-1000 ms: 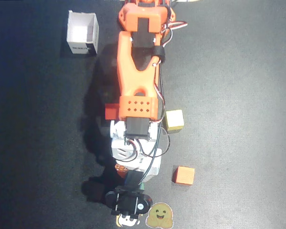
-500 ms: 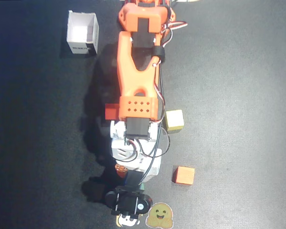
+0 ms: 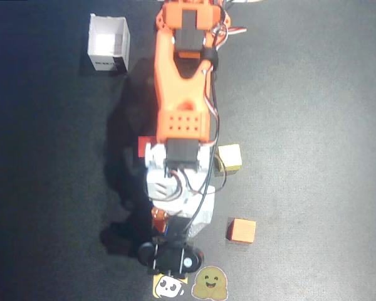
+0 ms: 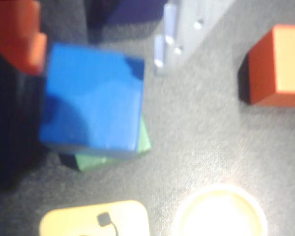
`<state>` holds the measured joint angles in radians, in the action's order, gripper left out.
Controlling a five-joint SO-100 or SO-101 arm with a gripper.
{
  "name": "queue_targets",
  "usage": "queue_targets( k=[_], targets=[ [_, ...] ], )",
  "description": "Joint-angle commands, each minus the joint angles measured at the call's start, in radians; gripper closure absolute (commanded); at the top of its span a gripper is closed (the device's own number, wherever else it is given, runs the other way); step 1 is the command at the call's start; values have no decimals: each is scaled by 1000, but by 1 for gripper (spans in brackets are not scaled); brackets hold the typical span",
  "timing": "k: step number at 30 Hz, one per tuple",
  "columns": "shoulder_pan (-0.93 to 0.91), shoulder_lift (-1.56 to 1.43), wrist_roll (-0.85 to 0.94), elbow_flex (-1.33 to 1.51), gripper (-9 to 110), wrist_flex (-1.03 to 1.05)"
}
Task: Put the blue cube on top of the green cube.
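In the wrist view the blue cube [image 4: 91, 98] sits on top of the green cube [image 4: 143, 140], which shows only as a strip at the lower right edge. My gripper [image 4: 99, 54] straddles the blue cube's far side. The orange finger [image 4: 24, 39] is at the cube's left corner, and the white finger [image 4: 162, 44] stands a little off its right edge. The jaws are open. In the overhead view both cubes are hidden under the arm, and the gripper [image 3: 169, 221] points down near the table's front.
An orange cube [image 3: 241, 230] [image 4: 278, 66] lies to the right of the gripper. A yellow cube [image 3: 229, 157], a red cube [image 3: 142, 145] and a white box [image 3: 108, 44] lie farther back. A purple cube [image 4: 132, 10] is beyond the gripper. Stickers [image 3: 210, 283] lie at the front edge.
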<state>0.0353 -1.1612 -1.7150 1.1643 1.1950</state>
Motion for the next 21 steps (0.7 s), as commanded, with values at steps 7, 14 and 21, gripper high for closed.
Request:
queue_targets(
  k=[7,14,21],
  targets=[
    [-2,-348,67,290,84,-57],
    [-2,-664,115,735,101,-238],
    [0,-862,150,999,101,-284]
  ],
)
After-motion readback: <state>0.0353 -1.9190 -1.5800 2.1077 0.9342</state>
